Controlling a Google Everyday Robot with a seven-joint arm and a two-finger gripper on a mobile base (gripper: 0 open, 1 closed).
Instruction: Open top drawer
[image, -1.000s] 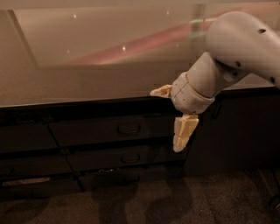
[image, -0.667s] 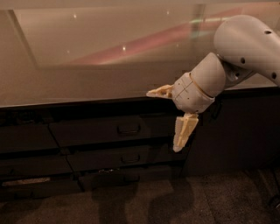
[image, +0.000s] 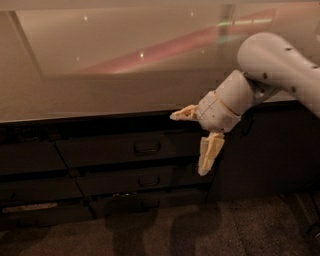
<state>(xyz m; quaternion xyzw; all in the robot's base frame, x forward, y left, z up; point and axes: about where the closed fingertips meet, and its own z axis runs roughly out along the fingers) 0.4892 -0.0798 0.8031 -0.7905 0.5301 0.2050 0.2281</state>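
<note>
**Jaws spread wide at the right end of the top drawer**

The gripper (image: 187, 144) hangs in front of the cabinet with its two cream fingers spread far apart and nothing between them. The upper finger (image: 183, 113) points left along the counter's edge, and the lower finger (image: 210, 151) points down. The top drawer (image: 105, 151) lies to the left of the jaws, and its right end runs in behind the space between the two fingers. Its dark front sits level with the fronts around it, with no gap to be seen. Its small loop handle (image: 147, 148) is left of the lower finger, near it but apart, with nothing standing between them.

Above the jaws spreads the counter top (image: 100, 90), smooth, glossy and pale, with a pinkish reflected streak and a few points of light. Below and left of the jaws is a lower drawer (image: 120, 183) with a similar handle. A third front beneath it is mostly lost in shadow. Far to the left are dark panels (image: 27, 159) without handles. Low down on that side is a pale strip (image: 29, 207), and I cannot tell what it is. Right of the jaws is a plain dark cabinet side (image: 270, 150).

The white arm (image: 272, 62), rounded and matt, comes in from the upper right and is cut off by the edge. Its wrist covers the cabinet's upper corner. The floor (image: 235, 230) below looks like dark, speckled carpet, with soft shadows across it.
</note>
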